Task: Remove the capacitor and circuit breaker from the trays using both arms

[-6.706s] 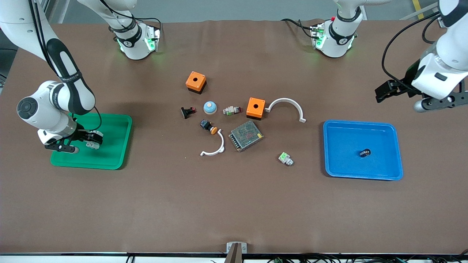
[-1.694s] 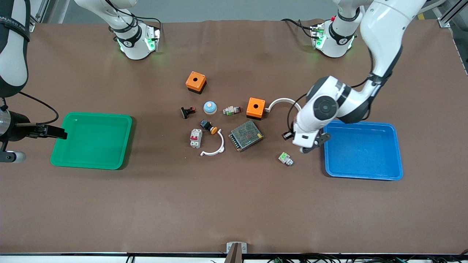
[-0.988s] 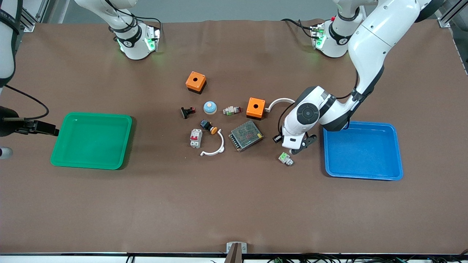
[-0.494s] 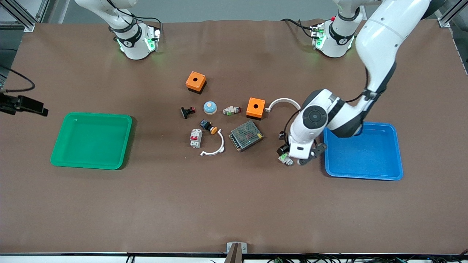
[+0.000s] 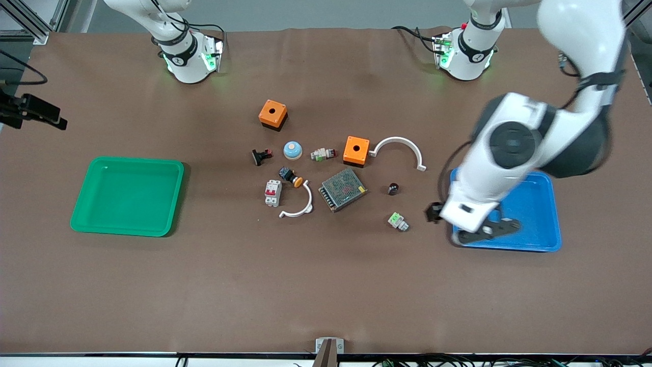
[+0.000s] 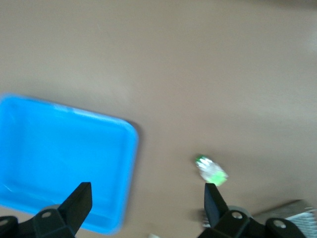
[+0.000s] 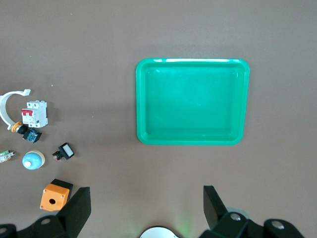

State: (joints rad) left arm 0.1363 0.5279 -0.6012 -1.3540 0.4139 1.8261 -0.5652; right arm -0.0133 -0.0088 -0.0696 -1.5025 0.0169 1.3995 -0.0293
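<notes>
1. On the tabletop, front view: capacitor (image 5: 393, 188) lies bare beside the mesh box (image 5: 343, 189); breaker (image 5: 273, 193) sits by the white arc (image 5: 298, 205). Left tool (image 5: 471, 224) hovers over the blue tray (image 5: 550, 214) edge.
2. Left wrist: fingers (image 6: 77, 203) spread, nothing held.
3. Right wrist: right tool (image 7: 143, 208) released, high over the green tray (image 7: 192, 102).

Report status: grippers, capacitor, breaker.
Left gripper open, over blue tray's edge. Right gripper open, high above the table. Capacitor and breaker both on the table, outside trays.
</notes>
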